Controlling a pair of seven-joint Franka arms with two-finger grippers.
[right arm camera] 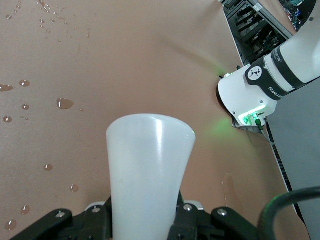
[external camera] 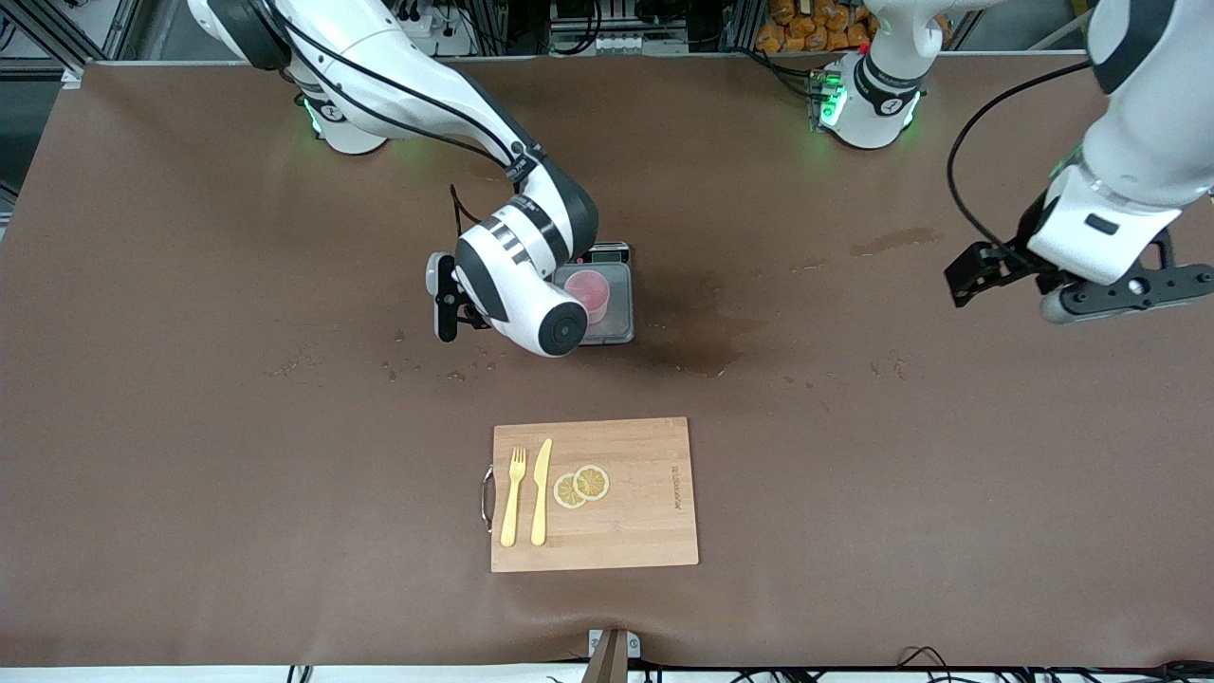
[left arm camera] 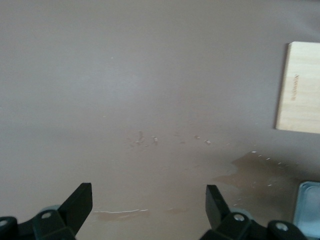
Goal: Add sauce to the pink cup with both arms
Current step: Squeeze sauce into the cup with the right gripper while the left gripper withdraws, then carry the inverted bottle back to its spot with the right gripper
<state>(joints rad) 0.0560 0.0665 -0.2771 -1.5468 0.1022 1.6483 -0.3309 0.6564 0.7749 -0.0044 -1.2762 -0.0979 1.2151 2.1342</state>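
Note:
The pink cup (external camera: pixel 586 289) stands on a small grey scale (external camera: pixel 618 318) in the middle of the table. The right arm's wrist (external camera: pixel 517 285) hangs over the scale beside the cup and hides its own gripper in the front view. In the right wrist view the right gripper (right arm camera: pixel 145 222) is shut on the whitish sauce bottle (right arm camera: pixel 150 160). The bottle's orange nozzle is hidden. The left gripper (external camera: pixel 1124 294) is open and empty in the air over bare table toward the left arm's end. It also shows in the left wrist view (left arm camera: pixel 149 202).
A wooden cutting board (external camera: pixel 645 512) with a yellow fork (external camera: pixel 513 498), a knife (external camera: pixel 541 493) and lemon slices (external camera: pixel 580 486) lies nearer the front camera. A wet patch (external camera: pixel 707 356) and scattered droplets (external camera: pixel 427 370) mark the mat beside the scale. The scale's corner (left arm camera: pixel 307 212) shows in the left wrist view.

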